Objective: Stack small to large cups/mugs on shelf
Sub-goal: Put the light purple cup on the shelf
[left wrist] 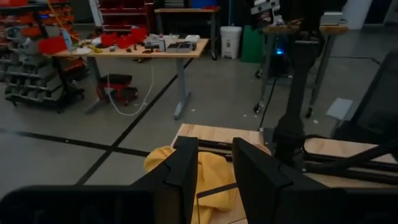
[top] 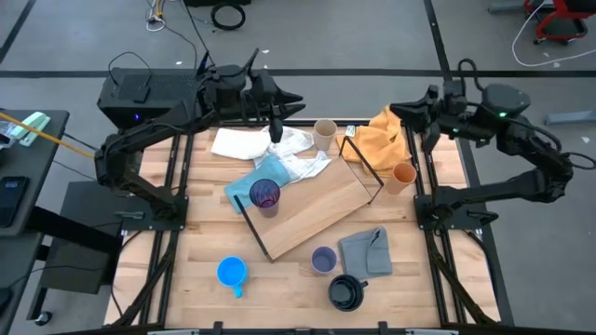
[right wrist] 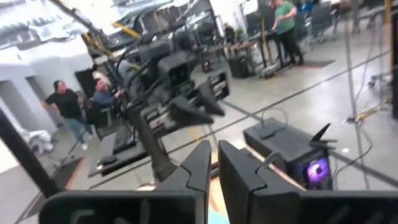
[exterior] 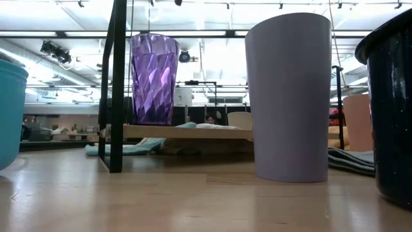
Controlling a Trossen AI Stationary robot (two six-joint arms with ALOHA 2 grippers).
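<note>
Hovering my left claw point(top: 277, 130), fingers slightly apart and holding nothing, over the white cloth point(top: 244, 144) behind the shelf point(top: 312, 209), dark purple tumbler point(top: 265, 196) standing on it.

Purple tumbler point(top: 265, 194) stands alone on the shelf point(top: 317, 209), rest of the board bare (black end rods rise at both short ends). Near the front edge, lavender cup point(top: 323, 260), grey cloth point(top: 366, 250) and black mug point(top: 346, 292) crowd together; blue mug point(top: 231, 272) stands apart.
</note>
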